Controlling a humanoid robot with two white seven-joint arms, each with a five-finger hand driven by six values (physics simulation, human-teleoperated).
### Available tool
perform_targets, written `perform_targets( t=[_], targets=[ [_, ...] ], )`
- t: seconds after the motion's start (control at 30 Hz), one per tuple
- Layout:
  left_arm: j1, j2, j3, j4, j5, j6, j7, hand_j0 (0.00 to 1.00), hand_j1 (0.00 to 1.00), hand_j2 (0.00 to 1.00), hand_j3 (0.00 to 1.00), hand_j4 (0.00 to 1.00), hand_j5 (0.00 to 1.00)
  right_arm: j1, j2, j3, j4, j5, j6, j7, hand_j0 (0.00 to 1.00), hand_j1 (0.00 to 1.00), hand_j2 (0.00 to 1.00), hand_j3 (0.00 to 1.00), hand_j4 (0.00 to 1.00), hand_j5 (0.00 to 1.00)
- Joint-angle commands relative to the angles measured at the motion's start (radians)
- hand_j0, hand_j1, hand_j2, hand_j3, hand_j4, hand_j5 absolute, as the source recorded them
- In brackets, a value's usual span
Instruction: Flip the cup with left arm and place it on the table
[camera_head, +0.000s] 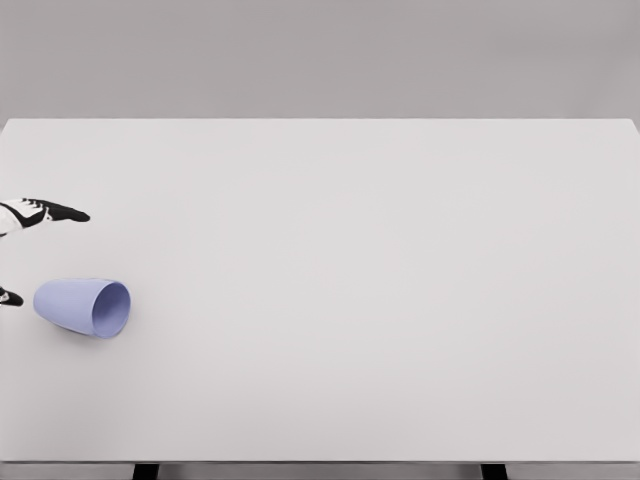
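Here the cup (83, 307) lies on its side at the far left of the white surface (380, 280), its open mouth turned toward the right and slightly toward the camera, its closed base pointing to the left edge of the picture. The left hand (40, 212) pokes in at that edge, above the cup in the picture and apart from it; only white segments with dark fingertips show, reaching out to the right, and another dark tip shows lower down at the edge beside the cup's base. It has hold of nothing, but how far its fingers are spread I cannot tell, since most of it is cut off. The right arm is out of sight. The likely trouble, as I judge it, is the cup's round wall: lying free, it could roll away at a glancing touch from one finger. It sits close to the surface's left side, so a push that way might send it off. A grip taken unevenly could also let it slip or tip over when set upright.
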Motion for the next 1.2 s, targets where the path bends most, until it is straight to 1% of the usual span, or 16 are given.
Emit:
perform_targets(
  t=[0.0,0.03,0.1,0.17,0.3,0.43,0.5,0.57,0.83,0.9,1.17],
  targets=[
    [0.000,-0.023,-0.008,-0.010,0.083,0.066,-0.004,1.00,1.00,1.00,1.00,1.00,1.00,0.000,0.000,0.000,0.000,0.000,0.000,0.001,1.00,1.00,1.00,1.00,1.00,1.00],
    [0.000,-0.044,-0.008,-0.015,0.083,0.107,-0.005,1.00,1.00,1.00,1.00,1.00,1.00,0.000,0.000,0.000,0.000,0.000,0.000,-0.001,1.00,1.00,1.00,1.00,1.00,1.00],
    [0.002,-0.053,-0.023,-0.021,0.080,0.145,-0.010,1.00,1.00,1.00,1.00,1.00,1.00,0.000,0.000,0.000,0.000,0.000,0.000,-0.001,1.00,1.00,1.00,1.00,1.00,1.00],
    [0.011,-0.055,-0.028,-0.021,0.080,0.152,-0.061,1.00,1.00,1.00,1.00,1.00,1.00,0.000,0.000,0.000,0.000,0.000,0.000,0.001,1.00,1.00,1.00,1.00,1.00,1.00],
    [0.026,-0.055,-0.032,-0.035,0.076,0.150,-0.102,1.00,1.00,1.00,1.00,1.00,1.00,0.000,0.000,0.000,0.000,0.000,0.000,0.001,1.00,1.00,1.00,1.00,1.00,1.00],
    [0.034,-0.093,-0.032,-0.033,0.071,0.155,-0.102,1.00,1.00,1.00,1.00,1.00,1.00,0.000,0.000,0.000,0.000,0.000,0.000,0.001,1.00,1.00,1.00,1.00,1.00,1.00],
    [0.035,-0.096,-0.032,-0.032,0.069,0.176,-0.101,1.00,1.00,1.00,1.00,1.00,1.00,0.000,0.000,0.000,0.000,0.000,0.000,-0.001,1.00,1.00,1.00,1.00,1.00,1.00],
    [0.035,-0.126,-0.032,-0.033,0.008,0.211,-0.101,1.00,1.00,1.00,1.00,1.00,1.00,0.000,0.000,0.000,0.000,0.000,0.000,-0.001,1.00,1.00,1.00,1.00,1.00,1.00],
    [0.035,-0.155,-0.046,-0.032,-0.026,0.244,-0.101,1.00,1.00,1.00,1.00,1.00,1.00,0.000,0.000,0.000,0.000,0.000,0.000,-0.001,1.00,1.00,1.00,1.00,1.00,1.00],
    [0.035,-0.167,-0.046,-0.030,-0.047,0.248,-0.101,1.00,1.00,1.00,1.00,1.00,1.00,0.000,0.000,0.000,0.000,0.000,0.000,0.001,1.00,1.00,1.00,1.00,1.00,1.00],
    [0.035,-0.182,-0.046,-0.027,-0.050,0.268,-0.099,1.00,1.00,1.00,1.00,1.00,1.00,0.000,0.000,0.000,0.000,0.000,0.000,0.001,1.00,1.00,1.00,1.00,1.00,1.00]
  ],
)
